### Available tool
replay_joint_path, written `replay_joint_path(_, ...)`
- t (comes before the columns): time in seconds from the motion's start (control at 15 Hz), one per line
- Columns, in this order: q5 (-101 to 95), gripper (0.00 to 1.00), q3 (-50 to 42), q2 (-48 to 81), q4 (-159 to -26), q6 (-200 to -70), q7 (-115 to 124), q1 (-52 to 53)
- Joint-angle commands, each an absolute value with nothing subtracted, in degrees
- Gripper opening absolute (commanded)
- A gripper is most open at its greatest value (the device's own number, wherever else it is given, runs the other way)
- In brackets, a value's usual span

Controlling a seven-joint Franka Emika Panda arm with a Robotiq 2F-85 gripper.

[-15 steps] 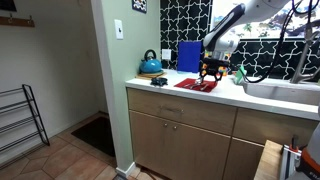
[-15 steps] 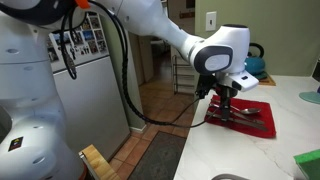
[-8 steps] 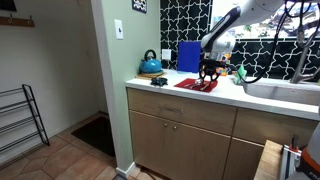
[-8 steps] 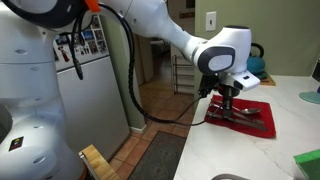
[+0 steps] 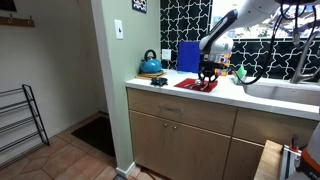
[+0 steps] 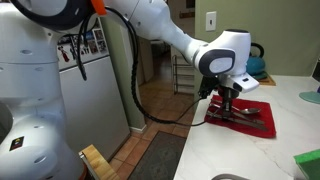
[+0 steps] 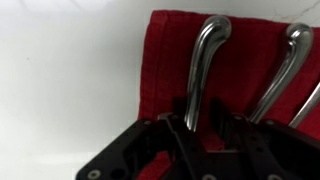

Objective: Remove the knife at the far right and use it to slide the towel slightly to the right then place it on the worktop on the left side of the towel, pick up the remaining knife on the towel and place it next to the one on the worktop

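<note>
The red towel (image 5: 196, 85) (image 6: 255, 115) (image 7: 165, 60) lies on the white worktop (image 5: 170, 92) (image 6: 240, 150). In the wrist view, silver knives lie side by side on it: one (image 7: 205, 60) at the left, another (image 7: 283, 65) beside it, and the edge of a third (image 7: 310, 100). My gripper (image 7: 205, 125) (image 5: 209, 72) (image 6: 226, 100) is down on the towel with its fingers either side of the left knife's handle. The jaws stand narrow. One finger (image 7: 178, 128) sits against the handle, and a strip of red shows between the handle and the other finger.
A blue kettle (image 5: 150, 65) and an upright blue board (image 5: 188, 56) stand behind the towel. A small dark object (image 5: 159, 81) lies near the worktop's end, close to the edge. A sink (image 5: 285, 90) is to the right of the towel. A green item (image 6: 305, 163) lies nearer the camera.
The jaws have narrowed around the knife handle. The arm has hardly moved, and the towel and knives lie where they were.
</note>
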State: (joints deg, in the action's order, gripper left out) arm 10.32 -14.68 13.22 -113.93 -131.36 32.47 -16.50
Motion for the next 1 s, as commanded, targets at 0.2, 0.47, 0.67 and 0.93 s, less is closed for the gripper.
replay_joint_path(0.2, 10.2, 0.32, -15.8, 14.4, -113.2, -130.9, 33.7, -15.4)
replay_joint_path(0.47, 10.2, 0.26, -15.9, 14.5, -113.2, -131.0, 33.6, -15.3)
replay_joint_path(0.67, 9.1, 0.07, -16.2, 13.9, -113.3, -130.5, 34.0, -15.1)
replay_joint_path(0.93, 4.9, 0.05, -17.3, 10.5, -113.8, -128.4, 37.3, -14.0)
